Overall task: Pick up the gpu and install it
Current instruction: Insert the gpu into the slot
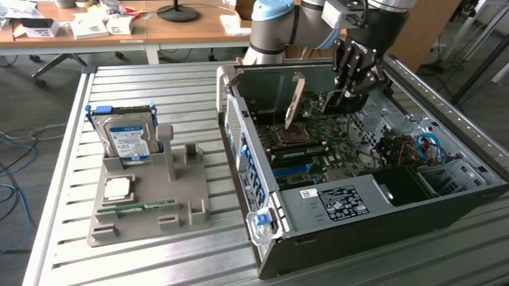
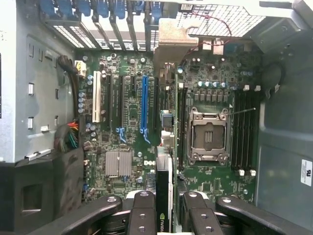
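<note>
The gpu (image 1: 296, 101) stands on edge inside the open computer case (image 1: 350, 205), held upright above the motherboard. My gripper (image 1: 351, 89) reaches down into the case from above and is shut on the card. In the wrist view the gpu (image 2: 164, 188) runs as a thin dark edge between my two black fingers (image 2: 143, 208), and the gripper (image 2: 166, 205) clamps it. The card hangs over the motherboard (image 2: 127, 147) between the blue slot (image 2: 144, 103) and the CPU socket (image 2: 209, 134). Whether its lower edge sits in a slot is hidden.
On the exterior view's left, a grey holder (image 1: 187, 202) carries a blue-labelled hard drive (image 1: 127, 140), a square chip (image 1: 118, 188) and a green memory stick (image 1: 147, 207). Everything rests on a slatted metal table (image 1: 159, 89). Case walls, cables (image 1: 425, 149) and a black shroud (image 1: 406, 185) surround the motherboard.
</note>
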Action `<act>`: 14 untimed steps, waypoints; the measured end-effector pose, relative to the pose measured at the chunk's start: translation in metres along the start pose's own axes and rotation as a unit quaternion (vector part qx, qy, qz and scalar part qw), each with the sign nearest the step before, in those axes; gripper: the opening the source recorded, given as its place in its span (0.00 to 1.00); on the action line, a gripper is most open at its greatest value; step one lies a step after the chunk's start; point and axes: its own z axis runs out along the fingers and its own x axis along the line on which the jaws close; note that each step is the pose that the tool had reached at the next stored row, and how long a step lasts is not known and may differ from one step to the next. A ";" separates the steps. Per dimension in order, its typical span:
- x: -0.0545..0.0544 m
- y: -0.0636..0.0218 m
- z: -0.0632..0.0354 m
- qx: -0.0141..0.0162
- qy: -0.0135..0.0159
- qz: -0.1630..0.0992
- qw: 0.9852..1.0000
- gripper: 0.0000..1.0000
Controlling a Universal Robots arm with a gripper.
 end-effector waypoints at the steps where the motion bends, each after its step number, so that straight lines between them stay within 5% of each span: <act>1: 0.000 0.0006 0.0011 0.000 0.000 0.000 1.000 0.26; 14: 0.000 0.0018 0.0111 0.000 0.000 -0.001 1.000 0.26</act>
